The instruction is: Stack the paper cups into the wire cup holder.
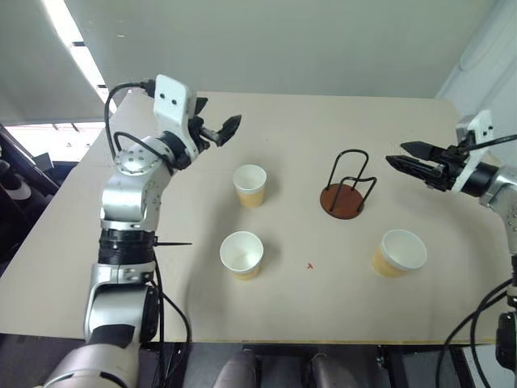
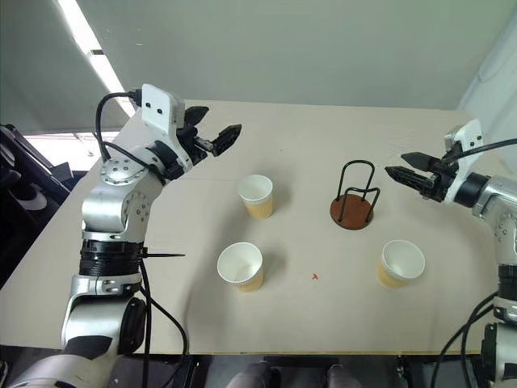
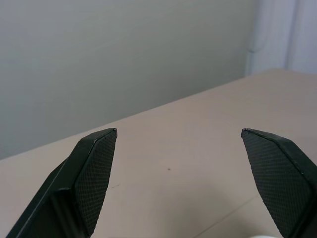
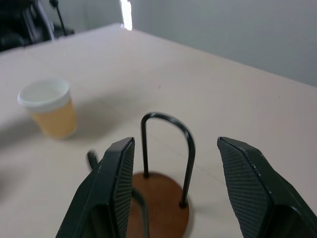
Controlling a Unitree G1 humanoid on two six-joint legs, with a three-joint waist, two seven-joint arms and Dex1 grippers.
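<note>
Left eye view: 3 paper cups (image 1: pixel 250 185) stand on the desk (image 1: pixel 323 129) around the wire cup holder (image 1: pixel 346 188); left tool (image 1: pixel 216 132) and right tool (image 1: pixel 410 164) both released, empty.

Table (image 1: pixel 339 323): matt beige board, smooth, faint scuffs. Paper cups (image 1: pixel 250 185): thin paper, matt tan outside, white inside, rolled rim. Wire cup holder (image 1: pixel 347 187): thin black wire loops with a slight sheen, on a reddish-brown disc (wood or plastic, cannot tell), smooth and satin. Right gripper (image 4: pixel 176 191) and left gripper (image 3: pixel 178 183): black plastic-looking fingers (image 3: pixel 94 173), finely cross-hatched matt pads.
</note>
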